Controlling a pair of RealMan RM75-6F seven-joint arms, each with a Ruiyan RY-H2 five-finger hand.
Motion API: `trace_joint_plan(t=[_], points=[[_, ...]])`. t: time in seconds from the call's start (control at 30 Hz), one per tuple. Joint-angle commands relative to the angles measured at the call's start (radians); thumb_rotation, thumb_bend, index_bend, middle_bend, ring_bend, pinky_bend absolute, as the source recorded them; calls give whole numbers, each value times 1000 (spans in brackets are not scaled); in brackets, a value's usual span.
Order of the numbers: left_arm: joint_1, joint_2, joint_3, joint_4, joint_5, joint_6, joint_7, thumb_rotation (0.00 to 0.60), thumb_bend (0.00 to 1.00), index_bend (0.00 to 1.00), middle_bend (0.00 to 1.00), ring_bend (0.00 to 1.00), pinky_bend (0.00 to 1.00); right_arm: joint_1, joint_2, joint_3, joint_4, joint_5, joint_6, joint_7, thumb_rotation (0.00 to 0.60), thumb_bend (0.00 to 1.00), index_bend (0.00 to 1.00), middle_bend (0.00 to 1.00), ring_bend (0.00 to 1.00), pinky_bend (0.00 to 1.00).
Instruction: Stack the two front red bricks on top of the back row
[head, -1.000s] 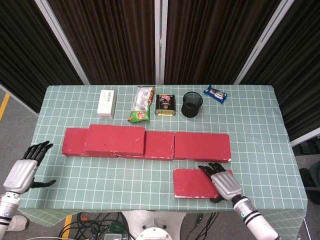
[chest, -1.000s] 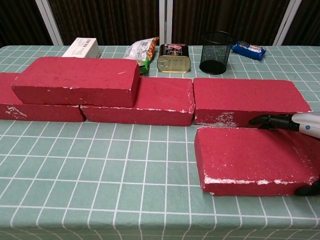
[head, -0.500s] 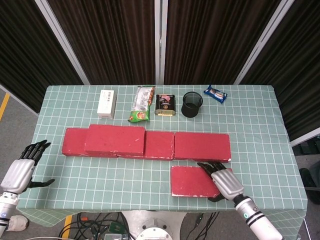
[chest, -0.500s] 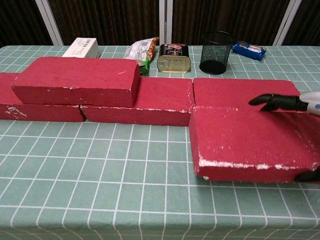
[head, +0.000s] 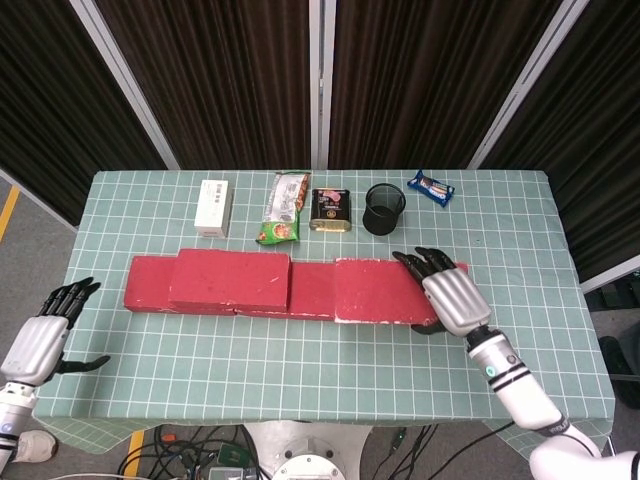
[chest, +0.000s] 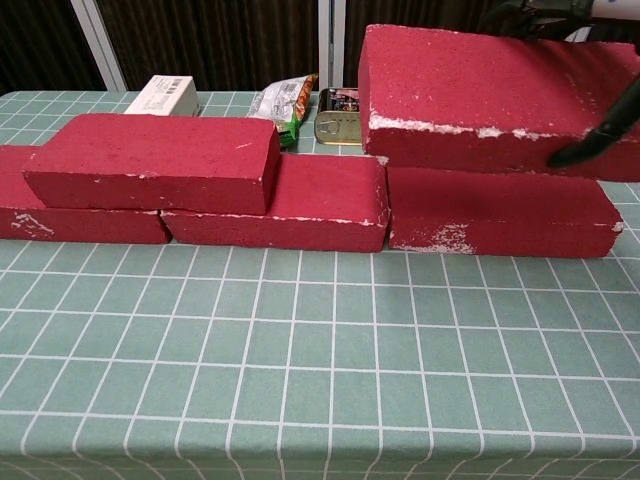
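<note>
Right hand (head: 450, 297) grips chipped rectangular red brick (chest: 490, 95) above back row (chest: 300, 200); left hand (head: 45, 335) open.

1. This looks like a robot test room or lab, not a home.
2. One table (head: 520, 230) stands by itself. It has a green cloth with a white square grid on it.
3. Behind the table hang dark ribbed curtains (head: 230, 70) held in pale metal frames, like screens put up around a work spot.
4. Loose cables (head: 190, 450) lie on the gray floor under the front edge of the table.
5. A yellow line (head: 10, 205) is painted on the floor at the left, like in a workshop.
6. Small things sit in a neat row at the back: a white box (head: 213, 207), a snack bag (head: 283, 208), a tin (head: 331, 210), a black mesh cup (head: 384, 208) and a blue packet (head: 431, 187).
</note>
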Motion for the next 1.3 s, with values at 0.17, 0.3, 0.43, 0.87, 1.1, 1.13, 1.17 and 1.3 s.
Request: trace_joint_plan(t=[0.17, 0.3, 0.43, 0.87, 1.1, 1.13, 1.17, 1.3], points=[[-4, -4, -3, 4, 11, -4, -6, 600, 0, 36, 0, 0, 0, 132, -74, 26, 153, 146, -158, 8, 600, 62, 34, 242, 66, 103], [-1, -6, -6, 8, 13, 1, -12, 600, 0, 36, 0, 0, 0, 174, -105, 18, 217, 165, -221, 39, 600, 61, 34, 238, 66, 103], [2, -13, -6, 19, 14, 0, -22, 600, 0, 36, 0, 0, 0, 199, -130, 15, 250, 172, -239, 64, 600, 57, 34, 238, 66, 103], [0, -15, -1, 40, 27, -11, -61, 600, 0, 36, 0, 0, 0, 312, -190, -11, 254, 346, -239, -13, 600, 52, 33, 239, 70, 109], [-2, -13, 0, 50, 32, -16, -107, 600, 0, 37, 0, 0, 0, 391, -180, -17, 235, 485, -240, -61, 600, 51, 34, 239, 70, 109], [-3, -13, 0, 52, 33, -17, -111, 600, 0, 37, 0, 0, 0, 401, -179, -19, 232, 502, -242, -64, 600, 51, 34, 239, 70, 109], [-3, -14, 1, 55, 34, -18, -116, 600, 0, 37, 0, 0, 0, 409, -178, -21, 230, 517, -243, -67, 600, 51, 34, 238, 70, 109], [-4, -18, 3, 63, 36, -23, -124, 600, 0, 36, 0, 0, 0, 450, -175, -36, 222, 580, -240, -88, 600, 51, 34, 233, 70, 109]])
